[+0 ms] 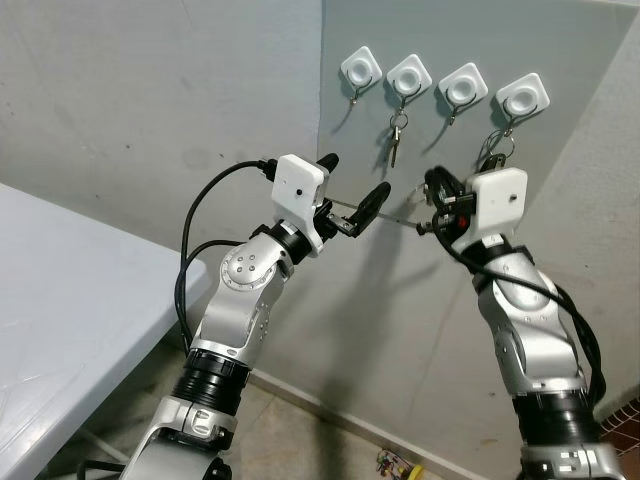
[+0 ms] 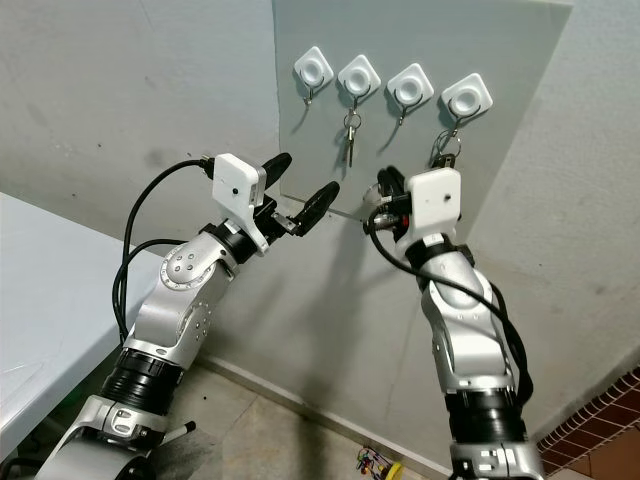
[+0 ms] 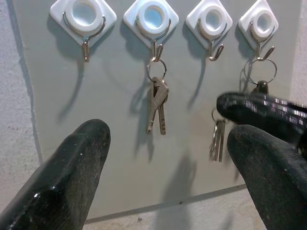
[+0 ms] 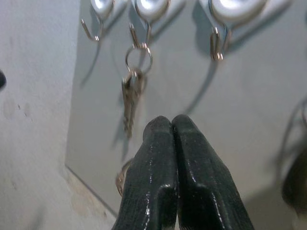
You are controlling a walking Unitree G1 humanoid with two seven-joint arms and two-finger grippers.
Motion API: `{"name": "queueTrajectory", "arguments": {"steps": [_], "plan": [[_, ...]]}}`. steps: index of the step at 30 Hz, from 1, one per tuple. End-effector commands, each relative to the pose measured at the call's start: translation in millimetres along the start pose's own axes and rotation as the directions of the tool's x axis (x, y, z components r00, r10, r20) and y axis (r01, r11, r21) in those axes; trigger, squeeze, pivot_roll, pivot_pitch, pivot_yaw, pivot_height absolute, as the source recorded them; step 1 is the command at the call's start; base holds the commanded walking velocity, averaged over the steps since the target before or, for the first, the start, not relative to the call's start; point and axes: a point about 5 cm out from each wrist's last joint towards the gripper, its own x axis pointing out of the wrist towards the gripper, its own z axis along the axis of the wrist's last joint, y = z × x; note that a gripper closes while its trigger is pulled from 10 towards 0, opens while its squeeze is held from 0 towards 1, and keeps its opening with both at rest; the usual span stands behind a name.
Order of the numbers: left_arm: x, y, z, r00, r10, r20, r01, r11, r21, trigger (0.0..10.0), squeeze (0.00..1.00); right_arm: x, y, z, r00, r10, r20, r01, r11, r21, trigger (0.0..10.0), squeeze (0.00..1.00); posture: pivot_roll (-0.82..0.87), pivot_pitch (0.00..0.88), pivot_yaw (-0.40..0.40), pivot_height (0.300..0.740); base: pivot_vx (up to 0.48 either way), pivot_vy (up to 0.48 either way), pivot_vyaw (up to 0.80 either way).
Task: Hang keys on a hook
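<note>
Both arms reach up toward a grey wall panel with four white hooks (image 1: 438, 85). The left claw (image 1: 352, 187) gapes wide. The right claw (image 4: 171, 128) is pressed closed, with a key ring (image 4: 121, 179) beside its fingers. Another key bunch (image 3: 158, 103) hangs from the second hook (image 3: 152, 21).

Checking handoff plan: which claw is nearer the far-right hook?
Right. The right claw is raised just below and left of the far-right hook, fingers pressed together. The left claw is open, further left, below the second hook's keys.
</note>
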Motion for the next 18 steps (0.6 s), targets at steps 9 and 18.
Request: {"name": "queueTrajectory", "arguments": {"steps": [9,18], "plan": [[1.3,-4.0,5,1.000,-0.026,0.009,0.026,1.000,0.000,10.0,0.00,19.6,-5.3,27,0.993,0.036,0.116,-0.039,0.999,0.028,10.0,0.00,-0.05,0.000,-0.022,0.740,0.000,0.000,0.00],[-0.7,-6.2,4,0.999,-0.042,0.008,0.042,0.999,0.005,10.0,0.00,16.8,-2.3,39,0.977,0.093,0.194,-0.104,0.993,0.048,10.0,0.00,-0.05,0.000,-0.022,0.740,0.000,0.000,0.00]]}}
